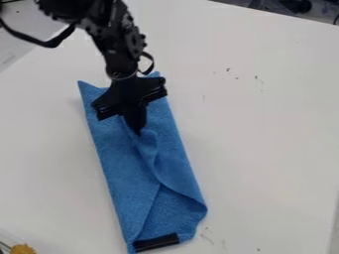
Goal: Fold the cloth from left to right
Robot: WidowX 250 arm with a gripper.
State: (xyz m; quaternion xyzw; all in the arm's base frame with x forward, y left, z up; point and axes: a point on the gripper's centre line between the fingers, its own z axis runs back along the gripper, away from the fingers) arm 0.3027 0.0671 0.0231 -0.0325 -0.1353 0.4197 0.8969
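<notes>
The black gripper (138,131) hangs over the upper middle of the blue cloth (122,176), shut on a raised bit of its fabric. From the fingertips a loose ridge runs down toward the lower right. The cloth lies as a long, slightly slanted strip, with a layer folded over along its right side. Near the bottom this layer's edge curves away and a lower layer shows. A black strip (156,242) sits at the cloth's bottom edge. The gripper covers part of the cloth's upper end.
The cloth lies on a white table (265,124) with a few small dark marks. A yellow-orange object (23,249) is at the bottom left corner. Dark items stand beyond the table's edge at the top right. The arm comes in from the upper left.
</notes>
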